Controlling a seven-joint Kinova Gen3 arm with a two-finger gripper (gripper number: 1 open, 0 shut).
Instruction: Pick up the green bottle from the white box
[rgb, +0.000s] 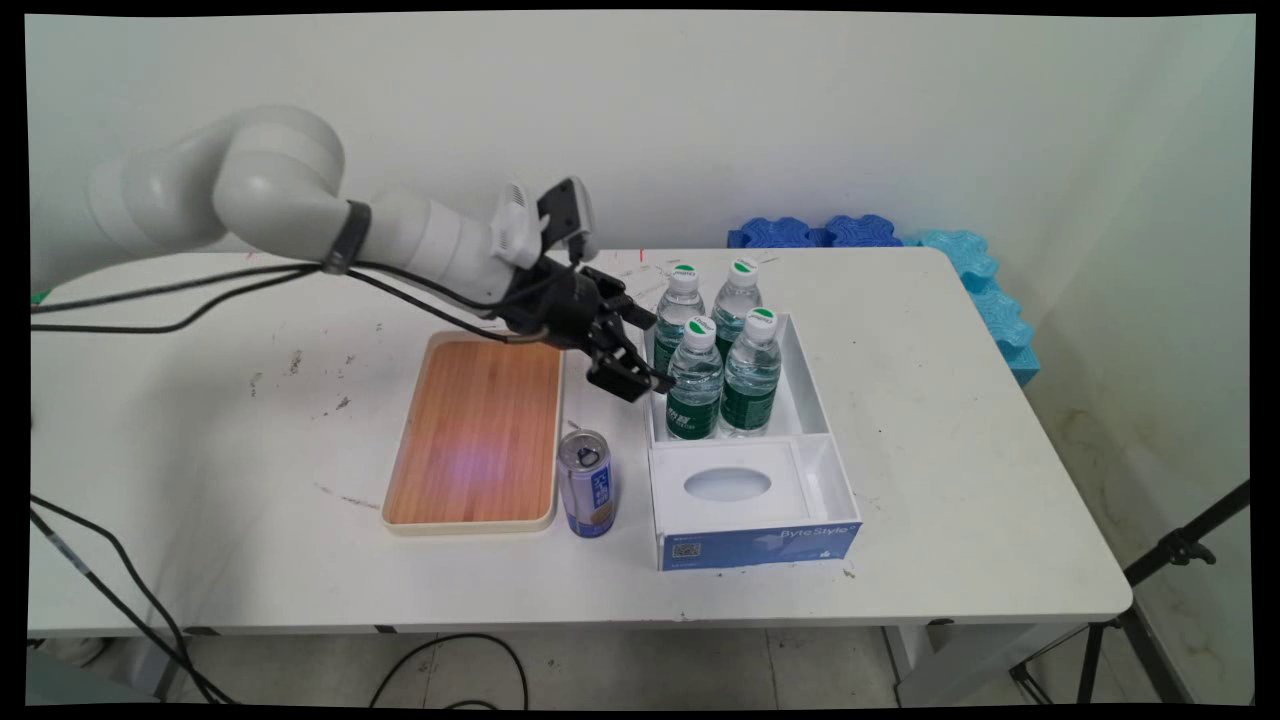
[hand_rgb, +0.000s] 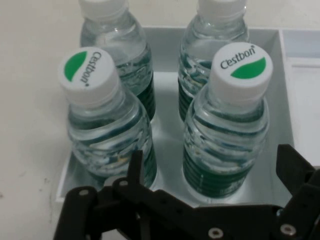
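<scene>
Four clear water bottles with white, green-marked caps stand in the rear compartment of a white box. My gripper is open at the box's left side, level with the bottles' bodies. In the hand view one finger sits between the two nearest bottles and the other finger lies beyond the right one. So the front left bottle stands just ahead of the gap, not clasped. The back left bottle is beside it.
A wooden tray lies left of the box, under the arm. A blue drink can stands between tray and box. The box's front compartment has an oval cut-out. Blue foam pieces lie at the table's far right corner.
</scene>
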